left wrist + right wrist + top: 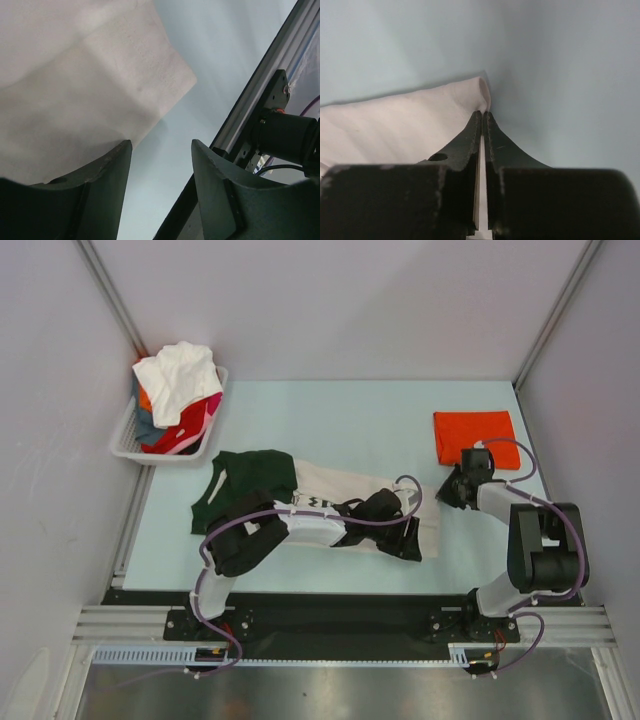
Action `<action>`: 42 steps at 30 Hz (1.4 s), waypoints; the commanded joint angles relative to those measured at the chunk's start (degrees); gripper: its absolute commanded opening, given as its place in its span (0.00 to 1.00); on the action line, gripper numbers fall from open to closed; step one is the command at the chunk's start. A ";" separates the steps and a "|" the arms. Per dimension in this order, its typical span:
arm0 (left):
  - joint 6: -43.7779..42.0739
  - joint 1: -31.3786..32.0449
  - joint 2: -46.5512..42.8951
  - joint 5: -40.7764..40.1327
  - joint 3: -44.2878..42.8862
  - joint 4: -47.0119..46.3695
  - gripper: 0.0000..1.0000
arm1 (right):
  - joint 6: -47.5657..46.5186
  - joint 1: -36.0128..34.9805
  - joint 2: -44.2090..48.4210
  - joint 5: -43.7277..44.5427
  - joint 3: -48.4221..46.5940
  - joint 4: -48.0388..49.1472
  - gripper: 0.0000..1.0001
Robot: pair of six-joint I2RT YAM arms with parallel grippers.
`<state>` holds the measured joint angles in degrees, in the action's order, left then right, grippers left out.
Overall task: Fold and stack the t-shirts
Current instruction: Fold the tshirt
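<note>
A cream t-shirt (335, 485) with dark green shoulders (250, 475) lies spread across the middle of the table. My left gripper (403, 538) hovers low over its near right corner, open; in the left wrist view only bare table shows between the fingers (162, 145) and the cream cloth (75, 75) lies ahead on the left. My right gripper (450, 490) sits at the shirt's far right corner. There its jaws (483, 114) are shut on the edge of the cream cloth (395, 127). An orange-red t-shirt (475, 436) lies folded at the back right.
A white slotted basket (125, 445) at the back left holds a heap of white, red and pink shirts (180, 375). An aluminium rail (260, 85) and the right arm's base (285, 137) border the near edge. Enclosure walls stand on three sides.
</note>
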<state>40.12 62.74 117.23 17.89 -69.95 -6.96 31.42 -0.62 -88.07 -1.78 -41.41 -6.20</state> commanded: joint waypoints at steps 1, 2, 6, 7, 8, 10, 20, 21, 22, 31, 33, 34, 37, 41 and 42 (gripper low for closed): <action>0.66 0.19 1.78 -2.42 2.27 6.43 0.58 | -0.22 0.18 -1.66 1.78 -3.67 0.49 0.04; 0.66 0.28 1.69 -2.42 2.97 6.43 0.59 | -0.31 0.18 -2.01 1.78 -4.55 0.31 0.07; 0.84 0.98 1.86 -2.16 3.51 6.52 0.58 | -0.31 0.18 -3.15 3.71 -5.61 0.13 0.10; 0.84 1.33 1.86 -2.16 3.51 6.61 0.58 | -0.31 0.18 -3.24 3.89 -5.87 -0.04 0.11; 0.93 1.42 2.21 -2.07 3.42 6.52 0.58 | -0.48 0.27 -3.33 4.15 -6.14 -0.22 0.11; 1.10 1.51 2.48 -2.16 3.33 6.52 0.58 | -0.66 0.18 -3.07 4.59 -6.32 -0.39 0.14; 1.10 1.51 2.92 -2.16 3.16 6.61 0.57 | -0.83 0.18 -2.89 4.07 -6.23 0.75 0.08; 1.10 1.51 3.00 -2.16 3.07 6.52 0.57 | -0.75 0.18 -3.16 3.98 -6.32 0.75 0.08; 1.10 1.51 3.09 -2.16 3.07 6.52 0.57 | -0.83 0.27 -3.51 3.72 -6.40 0.92 0.07; 1.28 1.51 3.62 -1.81 3.25 8.02 0.57 | -0.39 0.18 -3.51 3.01 -7.63 1.80 0.00; 1.28 1.51 3.71 -1.81 3.16 8.10 0.57 | -0.31 0.18 -2.90 3.62 -8.07 1.54 0.00; 1.28 1.51 3.62 -1.81 3.16 8.10 0.57 | -0.31 0.18 -2.72 3.71 -8.16 1.45 0.00; 1.37 1.59 3.97 -1.81 3.07 8.02 0.57 | -0.39 0.18 -2.54 3.98 -8.69 1.27 0.00; 1.45 1.68 4.24 -1.63 2.80 8.10 0.57 | -0.13 0.10 -2.98 4.33 -9.74 1.10 0.00; 1.54 1.77 4.41 -1.54 2.80 8.10 0.57 | -0.22 0.18 -3.33 4.42 -10.01 1.01 0.00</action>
<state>41.67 62.98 117.30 17.17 -69.12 -8.01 31.31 -0.62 -91.70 1.26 -48.62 -6.50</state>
